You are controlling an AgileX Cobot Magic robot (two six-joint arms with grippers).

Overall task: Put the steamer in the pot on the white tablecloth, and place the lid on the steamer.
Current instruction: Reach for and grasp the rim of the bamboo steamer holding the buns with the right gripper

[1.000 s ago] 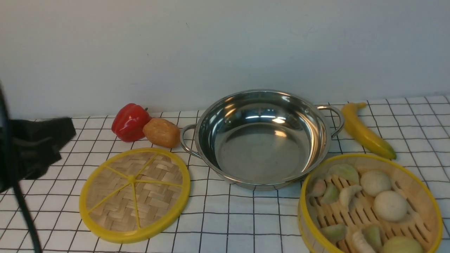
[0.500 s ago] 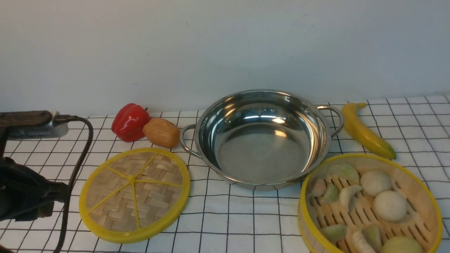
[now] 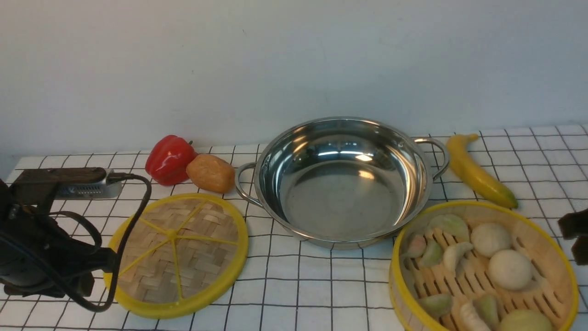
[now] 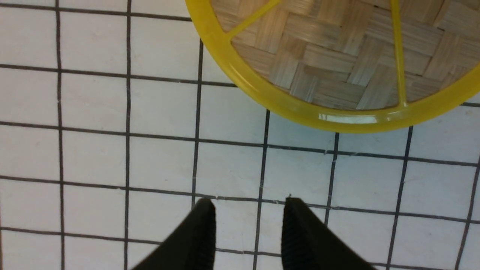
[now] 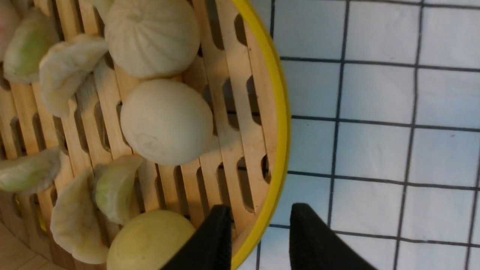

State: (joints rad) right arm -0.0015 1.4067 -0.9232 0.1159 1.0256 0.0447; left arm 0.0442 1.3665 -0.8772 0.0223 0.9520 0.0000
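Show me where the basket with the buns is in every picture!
Front view: the steamer sits at the bottom right, next to the pot.
Left wrist view: not in it; only the lid shows.
Right wrist view: the steamer lies under the right tool, its yellow rim passing between the open fingers.
Shared landmark: the white tablecloth with black squares, seen in all three.

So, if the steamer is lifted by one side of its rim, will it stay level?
Probably stiff: the steamer has a solid bamboo wall and slatted floor. Held at one side only, it may tilt. The round buns seem loose on the slats, so they could roll.
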